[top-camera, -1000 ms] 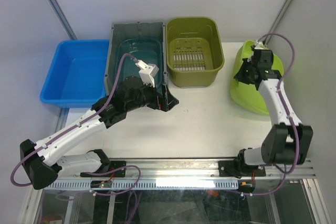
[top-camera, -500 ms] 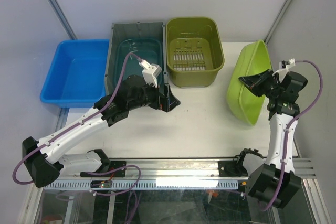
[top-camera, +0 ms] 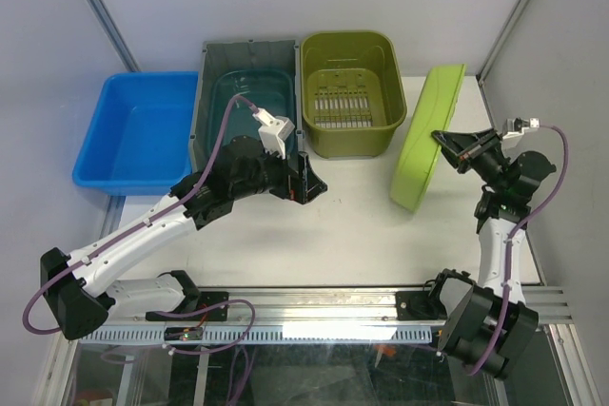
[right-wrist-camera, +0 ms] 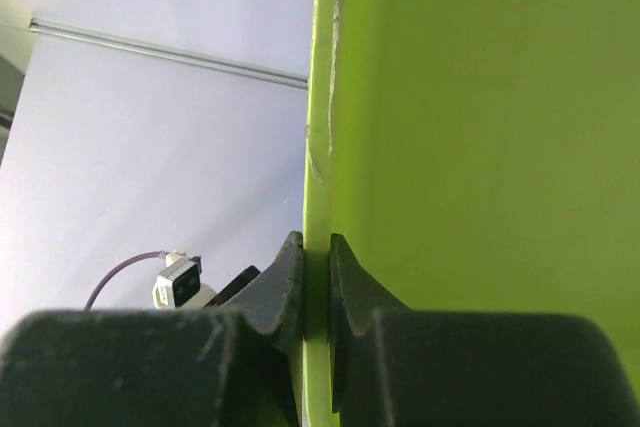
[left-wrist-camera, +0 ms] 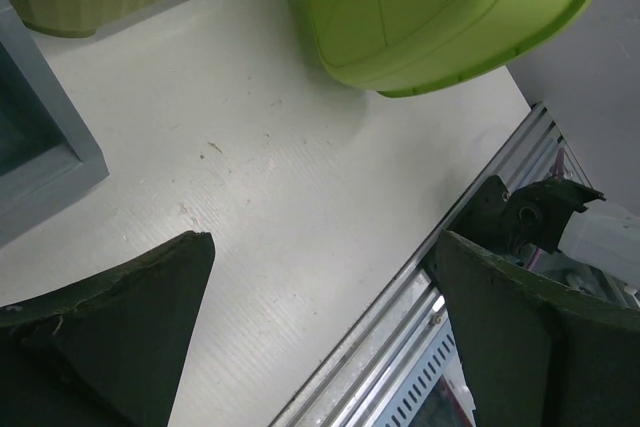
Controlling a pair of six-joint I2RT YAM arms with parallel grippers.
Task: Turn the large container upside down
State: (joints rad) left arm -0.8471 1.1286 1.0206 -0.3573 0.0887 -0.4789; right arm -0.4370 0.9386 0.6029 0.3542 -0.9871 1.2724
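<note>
Overhead view of a white table [top-camera: 352,225]. At 3 o'clock the lime container [top-camera: 423,140] stands on its edge, open side facing right. The right gripper [top-camera: 447,145] pinches its rim, fingers closed tight on the thin wall. Near the centre the left gripper [top-camera: 303,181] hovers with fingers spread apart, holding nothing. An olive tub [top-camera: 348,92] sits at 12 o'clock.

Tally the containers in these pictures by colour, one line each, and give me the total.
Blue tub: 1
Grey bin: 1
Teal tub inside the grey bin: 1
Olive-green basket: 1
Lime-green container, tipped up on edge with its rim pinched in the right gripper: 1
Total: 5
</note>
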